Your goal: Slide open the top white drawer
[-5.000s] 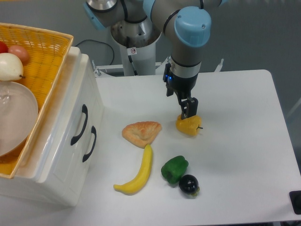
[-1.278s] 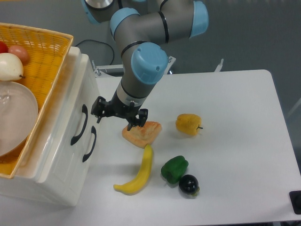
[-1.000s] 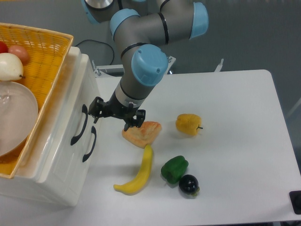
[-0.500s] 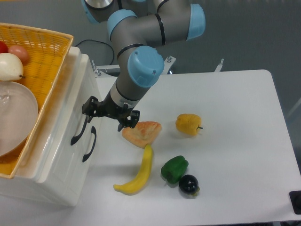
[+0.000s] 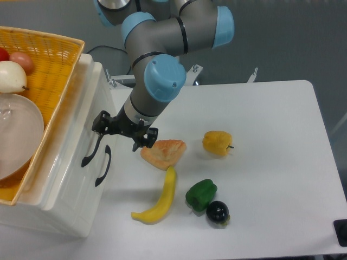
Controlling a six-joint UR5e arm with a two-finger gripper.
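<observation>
Top white drawer (image 5: pixel 81 122): upper of two glossy white drawers in the front of a white cabinet (image 5: pixel 59 200) at the left of the table; its front sits flush with the cabinet face. Curved black handle (image 5: pixel 91 150) set upright on the front, its upper end hidden behind the gripper.

Lower white drawer (image 5: pixel 95 184): just nearer and right of the upper one on the sloping face, with a like black handle (image 5: pixel 103 166), uncovered.

Gripper (image 5: pixel 123 132): at the upper end of the top drawer's handle, one finger (image 5: pixel 101 121) at the handle and the other (image 5: pixel 146 136) out over the table; the jaws stand spread apart, holding nothing. Whether the left finger touches the handle cannot be told.

Arm (image 5: pixel 162 65): grey with blue joints, reaching down from the far side.

Yellow wicker basket (image 5: pixel 54 65): atop the cabinet, far left, holding a clear bowl (image 5: pixel 16 135) and pale and red fruit (image 5: pixel 11 73).

White table (image 5: pixel 271 179): bearing, right of the cabinet, a croissant (image 5: pixel 164 153) just beside the gripper's right finger; a banana (image 5: pixel 160 199) nearer than it; a green pepper (image 5: pixel 201 194) touching a black round fruit (image 5: pixel 218 212); a yellow pepper (image 5: pixel 217 142) farther right, apart from the rest.
</observation>
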